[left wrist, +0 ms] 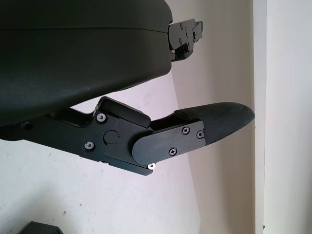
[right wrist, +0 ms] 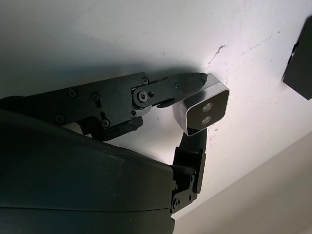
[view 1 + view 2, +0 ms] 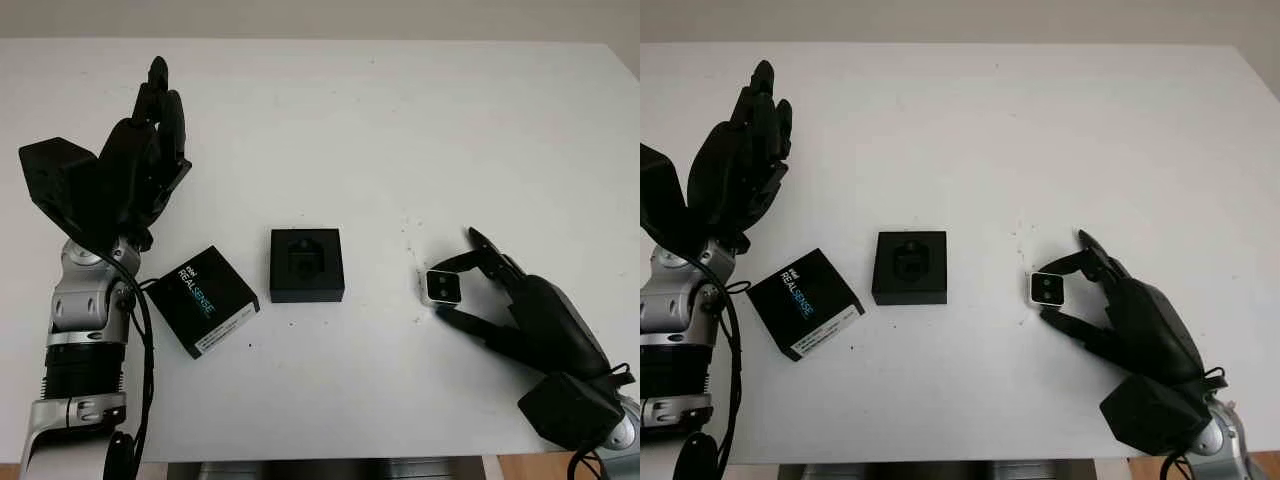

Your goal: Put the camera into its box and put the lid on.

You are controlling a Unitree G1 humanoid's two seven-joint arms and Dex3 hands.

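White table [image 3: 400, 130] all round, and the right hand [image 3: 520, 305] has its fingers pinched on the camera [image 3: 442, 287], so next comes carrying it leftward to the open box [image 3: 306, 265]; left hand [image 3: 130, 170] open, raised above the lid [image 3: 204, 299].

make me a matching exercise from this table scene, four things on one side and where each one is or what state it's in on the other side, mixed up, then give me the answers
1. camera
2. box
3. lid
4. left hand

A. open, raised above the table's left side
B. lying left of the box, printed side up
C. gripped in the right hand
D. mid-table, uncovered, insert bare

Pairs: 1-C, 2-D, 3-B, 4-A
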